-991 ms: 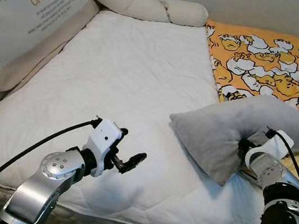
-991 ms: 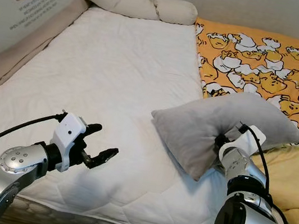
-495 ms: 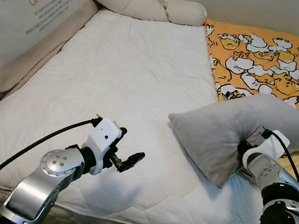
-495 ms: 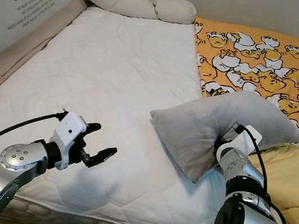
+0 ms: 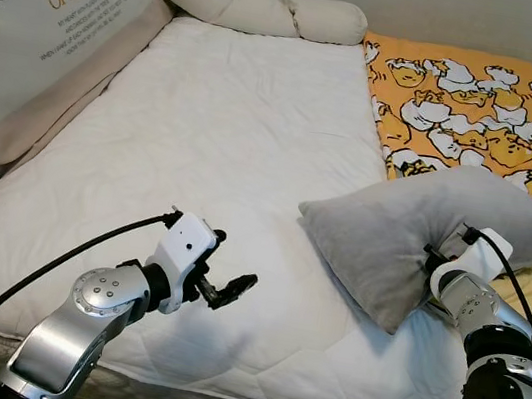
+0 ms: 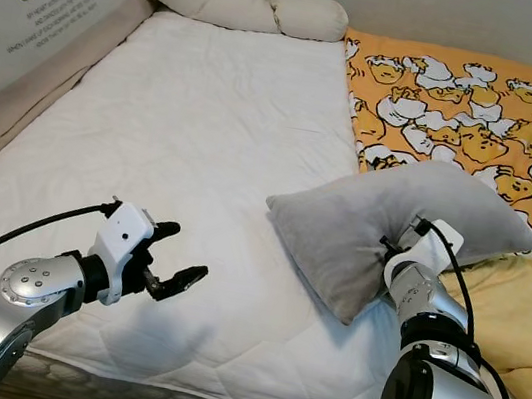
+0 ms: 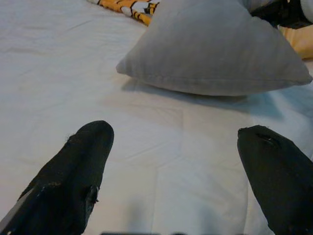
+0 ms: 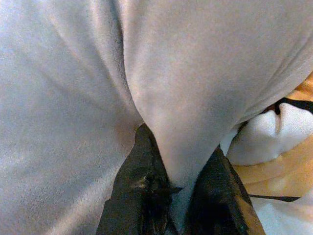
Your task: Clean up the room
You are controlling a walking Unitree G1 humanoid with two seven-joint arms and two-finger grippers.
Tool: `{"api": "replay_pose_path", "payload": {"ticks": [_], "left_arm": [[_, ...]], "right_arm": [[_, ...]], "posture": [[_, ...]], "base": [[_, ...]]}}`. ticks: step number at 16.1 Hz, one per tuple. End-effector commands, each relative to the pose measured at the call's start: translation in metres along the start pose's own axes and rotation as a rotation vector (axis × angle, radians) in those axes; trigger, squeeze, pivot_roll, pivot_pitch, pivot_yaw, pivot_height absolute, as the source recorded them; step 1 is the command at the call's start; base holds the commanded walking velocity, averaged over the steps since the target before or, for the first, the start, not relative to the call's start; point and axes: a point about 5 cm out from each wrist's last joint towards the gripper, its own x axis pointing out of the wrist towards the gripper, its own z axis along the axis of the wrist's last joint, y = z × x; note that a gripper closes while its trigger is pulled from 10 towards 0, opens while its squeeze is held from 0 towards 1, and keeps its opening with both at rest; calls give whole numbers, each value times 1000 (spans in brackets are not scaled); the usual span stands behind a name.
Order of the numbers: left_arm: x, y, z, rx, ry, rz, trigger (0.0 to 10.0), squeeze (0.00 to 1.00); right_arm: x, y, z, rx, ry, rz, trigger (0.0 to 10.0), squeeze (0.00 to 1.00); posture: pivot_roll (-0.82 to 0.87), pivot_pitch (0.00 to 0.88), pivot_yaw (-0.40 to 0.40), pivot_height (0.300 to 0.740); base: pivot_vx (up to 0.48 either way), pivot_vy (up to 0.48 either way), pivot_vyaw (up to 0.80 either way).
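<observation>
The right tool (image 8: 168,188) pinches a fold of the grey pillow (image 5: 413,233) on the bed (image 5: 223,152); best lifted slowly, grip firm; the left tool (image 7: 171,171) gapes empty, pillow ahead of it.

The white bed (image 5: 223,152) lies bare and open from the left hand (image 5: 221,289) up to the cream bolster (image 5: 246,4) at the far end. The grey pillow (image 5: 392,235) blocks the right side (the right hand (image 8: 171,188) pinches its fold), with the yellow blanket (image 5: 484,102) beyond. A printed cushion (image 5: 39,32) walls the left edge.
</observation>
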Motion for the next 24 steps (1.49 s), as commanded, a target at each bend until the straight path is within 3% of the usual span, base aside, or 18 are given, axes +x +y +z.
{"api": "replay_pose_path", "payload": {"ticks": [1, 4, 6, 7, 10, 11, 12, 13, 15, 18, 21, 22, 24], "left_arm": [[-1, 2, -1, 9, 6, 6, 10000, 0], [-3, 5, -4, 8, 12, 41, 10000, 0], [-8, 20, -6, 10, 14, 146, 10000, 0], [-10, 23, -6, 12, 13, 166, 10000, 0], [-22, 50, -5, 14, 8, 318, 10000, 0], [-24, 53, -5, 14, 8, 334, 10000, 0], [-31, 62, -3, 11, 4, 383, 10000, 0], [-34, 66, -3, 15, 4, 400, 10000, 0], [-46, 82, 1, 25, -8, 484, 10000, 0], [-60, 96, 3, 41, -11, 560, 10000, 0], [-68, 100, 3, 45, -14, 589, 10000, 0], [-70, 100, 4, 45, -20, 598, 10000, 0], [-75, 100, 2, 39, -22, 623, 10000, 0]], "right_arm": [[1, -1, -6, -5, 24, 2, 0, 0], [0, 7, 9, -30, -38, 20, 0, 0], [-4, 29, 34, -40, -137, 93, 0, 0], [-6, 34, 39, -43, -150, 110, 0, 0], [-16, 71, 70, -75, -224, 246, 0, 0], [-18, 76, 72, -76, -229, 263, 0, 0], [-24, 96, 79, -88, -231, 345, 0, 0], [-26, 105, 80, -102, -229, 386, 0, 0], [-43, 146, 81, -146, -198, 598, 0, 0], [-68, 175, 87, -179, -187, 814, 0, 0], [-90, 170, 97, -177, -177, 948, 0, 0], [-99, 161, 97, -200, -167, 993, 0, 0], [-98, 126, 77, -286, -97, 991, 0, 0]], "posture": [[-58, 0, 14, 740], [-55, 0, 4, 740], [-54, 0, 1, 740], [-54, 0, 0, 740], [-43, 0, -9, 740], [-43, 0, -9, 740], [-39, 0, -10, 740], [-37, 0, -12, 740], [-30, 0, -14, 740], [-18, 0, -21, 740], [-8, 0, -25, 740], [2, 0, -35, 740], [4, 0, -39, 740]], "base": [[0, 0, 0], [0, 0, 0], [0, 0, 0], [0, 0, 0], [0, 0, 0], [0, 0, 0], [0, 0, 0], [0, 0, 0], [0, 0, 0], [0, 0, 0], [0, 0, 0], [0, 0, 0], [0, 0, 0]]}}
